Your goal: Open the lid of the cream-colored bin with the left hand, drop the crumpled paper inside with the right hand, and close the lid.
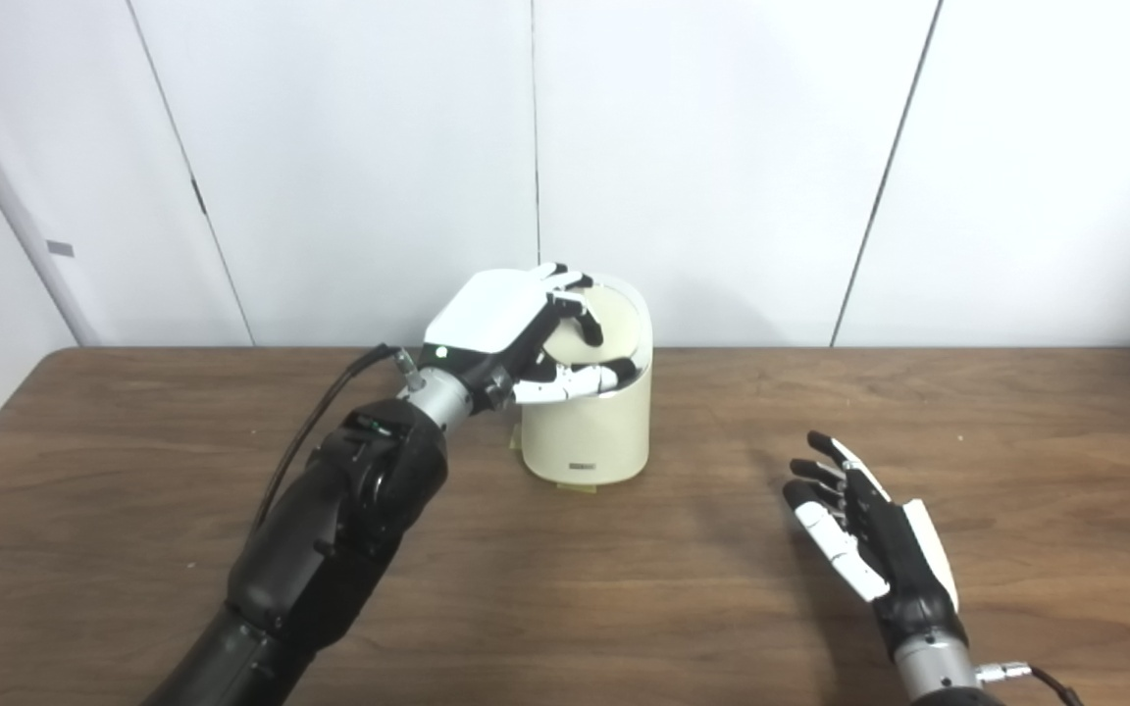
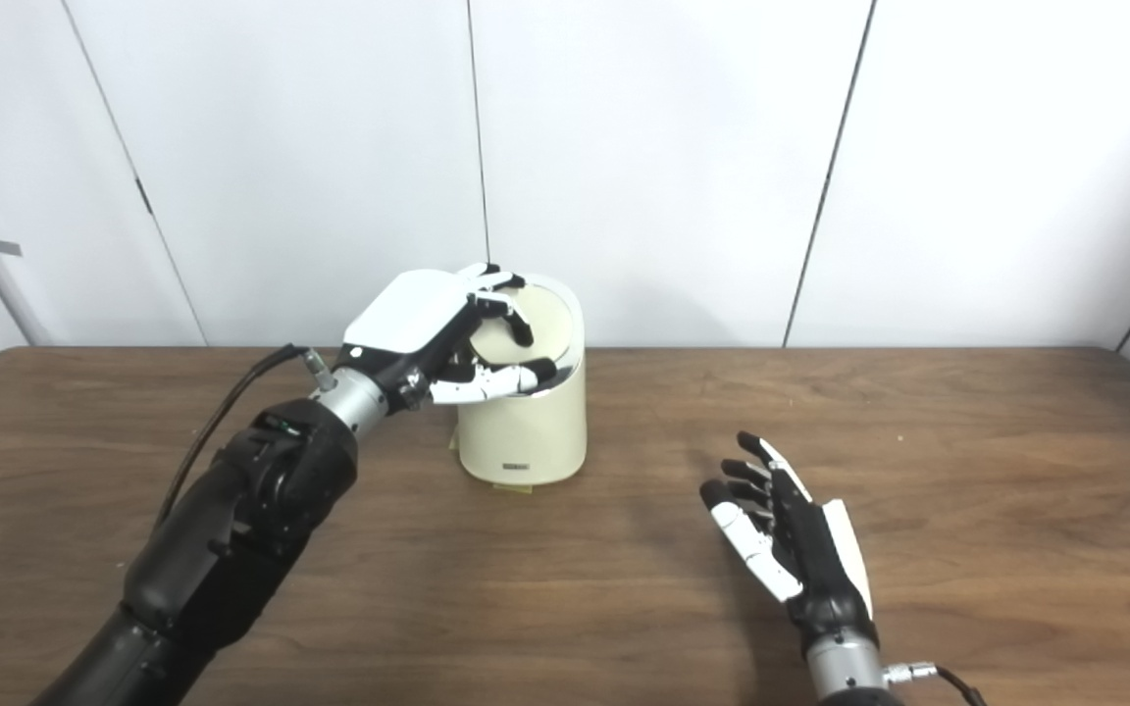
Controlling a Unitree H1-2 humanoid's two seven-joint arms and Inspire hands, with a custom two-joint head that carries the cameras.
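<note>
The cream-colored bin (image 1: 585, 431) stands upright at the middle back of the wooden table (image 1: 624, 608). My left hand (image 1: 516, 333) rests on its top from the left, fingers curled over the round lid (image 1: 614, 328) and thumb lying along the front rim. The lid's face looks tilted toward me, its back edge higher. To the right of the bin, my right hand (image 1: 859, 534) hovers low over the table, palm turned left, fingers spread, holding nothing. No crumpled paper shows in either view.
White wall panels (image 1: 722, 147) rise straight behind the table's back edge, close to the bin. A black cable (image 1: 315, 422) runs from my left wrist down over the forearm. Brown tabletop lies between the bin and my right hand.
</note>
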